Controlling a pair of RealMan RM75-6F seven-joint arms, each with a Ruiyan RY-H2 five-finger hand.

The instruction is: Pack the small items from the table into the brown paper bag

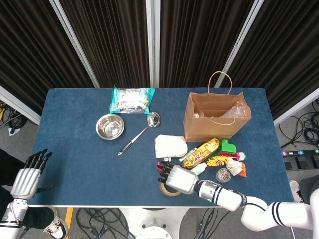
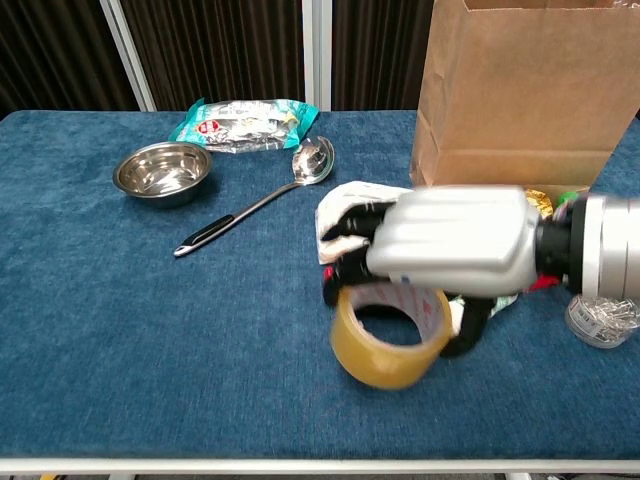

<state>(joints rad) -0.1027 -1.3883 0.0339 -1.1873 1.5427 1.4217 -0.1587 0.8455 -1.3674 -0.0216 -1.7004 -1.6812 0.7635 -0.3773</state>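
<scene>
While our left hand (image 1: 27, 179) rests with fingers spread at the table's (image 1: 75, 164) near corner, our right hand (image 2: 450, 255) pinches the tape roll (image 2: 388, 338), tilted above the cloth, short of the brown paper bag (image 2: 520, 100).

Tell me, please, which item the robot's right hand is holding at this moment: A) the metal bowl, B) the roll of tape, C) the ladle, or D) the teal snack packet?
B: the right hand grips the roll of tape, tilted and raised off the table, while the other three items lie untouched further back.
</scene>
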